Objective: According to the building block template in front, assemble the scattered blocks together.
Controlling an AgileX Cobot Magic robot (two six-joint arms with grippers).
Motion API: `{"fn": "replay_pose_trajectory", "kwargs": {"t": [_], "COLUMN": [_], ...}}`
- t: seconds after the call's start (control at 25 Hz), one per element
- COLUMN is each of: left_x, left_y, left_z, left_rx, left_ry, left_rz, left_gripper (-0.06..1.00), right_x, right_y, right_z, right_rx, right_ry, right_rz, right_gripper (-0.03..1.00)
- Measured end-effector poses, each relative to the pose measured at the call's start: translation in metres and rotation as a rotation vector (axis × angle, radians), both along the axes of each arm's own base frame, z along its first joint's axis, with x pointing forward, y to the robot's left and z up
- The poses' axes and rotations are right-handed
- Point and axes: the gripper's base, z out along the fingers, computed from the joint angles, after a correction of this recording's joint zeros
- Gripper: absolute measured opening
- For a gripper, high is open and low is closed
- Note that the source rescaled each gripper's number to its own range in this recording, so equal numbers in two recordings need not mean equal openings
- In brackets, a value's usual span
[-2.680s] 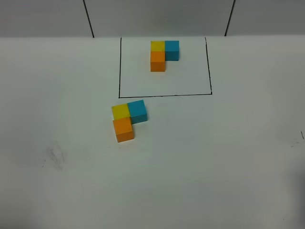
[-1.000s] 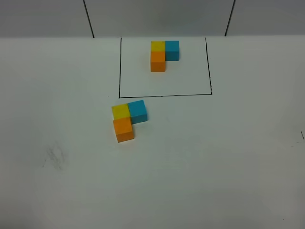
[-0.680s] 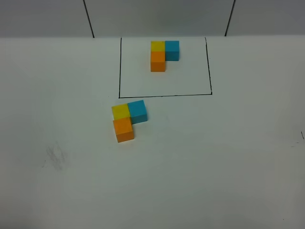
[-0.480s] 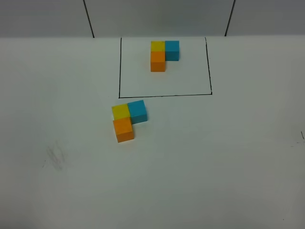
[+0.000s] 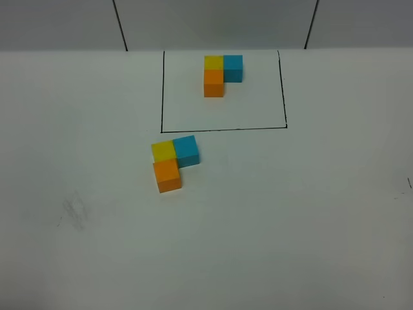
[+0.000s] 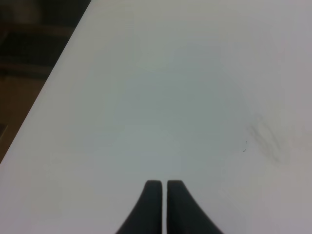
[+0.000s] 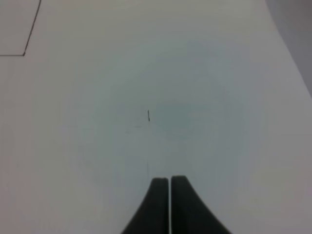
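Scattered blocks (image 5: pixel 174 161) lie joined in an L, far from both claws.
The left gripper (image 6: pixel 162 184) and right gripper (image 7: pixel 169 181) are both closed, holding nothing, over bare table (image 5: pixel 290 213); no block appears near either. The building block template (image 5: pixel 221 73) sits beyond, inside its black frame.

The scattered blocks (image 5: pixel 173 161) lie before-left of the building block template (image 5: pixel 221 73).

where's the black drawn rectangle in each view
Exterior high: the black drawn rectangle frames the template at upper centre.
Left wrist: not in it; only the shut left gripper and a grey smudge.
Right wrist: one corner shows, far from the shut right gripper.
Shared landmark: the white table.
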Motion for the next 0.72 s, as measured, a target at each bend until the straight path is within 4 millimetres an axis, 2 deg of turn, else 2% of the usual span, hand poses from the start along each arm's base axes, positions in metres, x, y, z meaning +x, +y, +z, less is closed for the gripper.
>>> {"fn": "replay_pose_trajectory", "kwargs": {"t": [0.72], "left_x": [0.0000], "left_y": [0.0000], "left_z": [0.0000], "left_rx": [0.000], "left_ry": [0.000], "left_rz": [0.000], "left_gripper": [0.00], "right_x": [0.0000], "right_y": [0.0000], "right_z": [0.0000], "right_rx": [-0.001], "right_ry": [0.000], "right_rz": [0.000], "right_gripper": [0.01]}}
